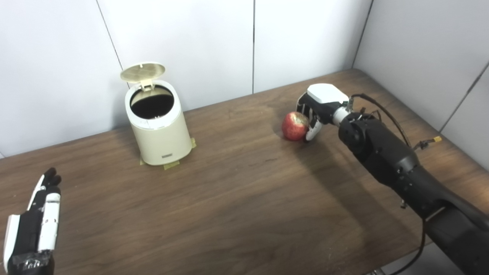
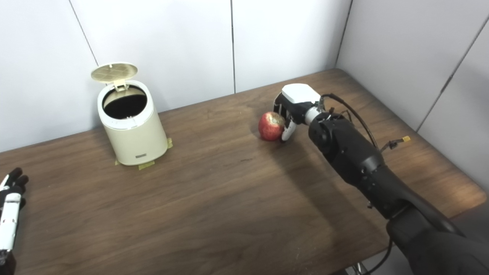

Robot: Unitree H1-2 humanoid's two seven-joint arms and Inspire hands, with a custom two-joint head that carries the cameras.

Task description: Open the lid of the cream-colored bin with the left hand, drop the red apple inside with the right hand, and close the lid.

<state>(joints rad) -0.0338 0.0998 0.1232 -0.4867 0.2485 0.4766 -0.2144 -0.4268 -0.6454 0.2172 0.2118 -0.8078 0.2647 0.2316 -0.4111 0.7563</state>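
The cream-colored bin (image 1: 162,133) stands at the back left of the table, its round lid (image 1: 142,72) tipped up and back, the dark inside showing. The red apple (image 1: 294,126) rests on the wood at the back right. My right hand (image 1: 318,107) is against the apple's right side, fingers curled behind it and thumb in front, closed on it. My left hand (image 1: 36,221) is raised at the near left edge, well short of the bin, fingers straight and apart, holding nothing.
Tape tabs (image 1: 172,165) hold the bin's base to the brown table (image 1: 237,198). Grey wall panels close off the back and the right side. A cable (image 1: 386,114) loops off the right forearm.
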